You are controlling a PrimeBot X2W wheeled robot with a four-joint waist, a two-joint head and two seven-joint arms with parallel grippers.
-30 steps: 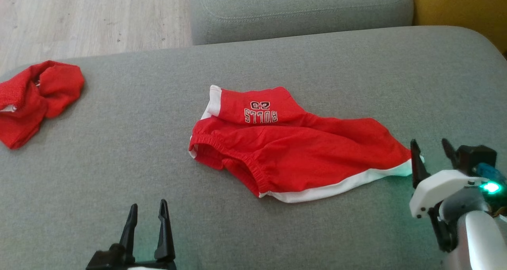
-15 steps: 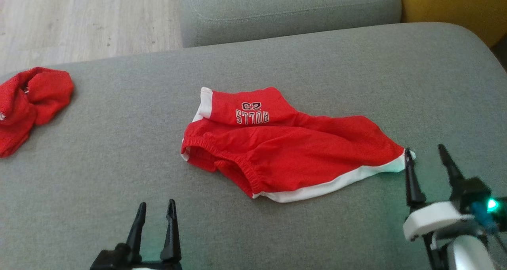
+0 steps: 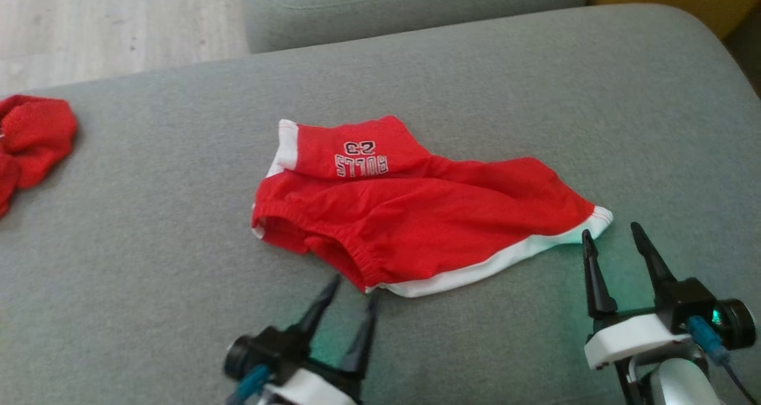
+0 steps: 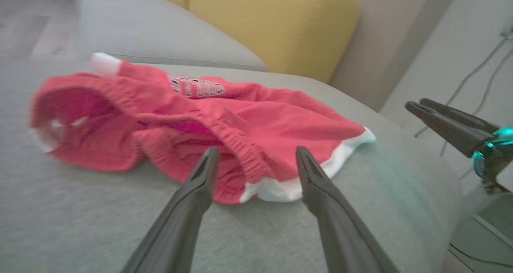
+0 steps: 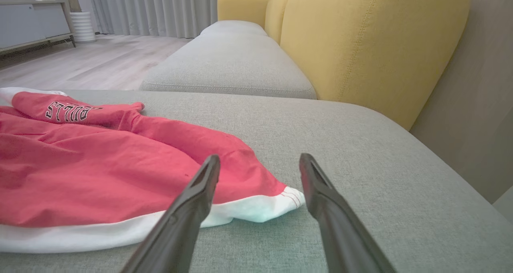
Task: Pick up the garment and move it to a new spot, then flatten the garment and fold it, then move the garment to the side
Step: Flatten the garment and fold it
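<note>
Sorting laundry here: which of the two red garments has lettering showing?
The red shorts spread mid-cushion, white-trimmed, reading BULLS 23. The crumpled red garment at far left shows none.

Occlusions and crops, this moment

Second red garment [image 3: 32,140] cut by the head view's left edge, shape can't be told. Shorts [image 4: 192,124] motion-blurred in left wrist view, print unreadable there; their left end runs off the frame in right wrist view. Inside of the waistband opening is in shadow. Right gripper [image 4: 449,120] cropped at left wrist view's right edge. Both arms cut by the head view's bottom edge.
</note>
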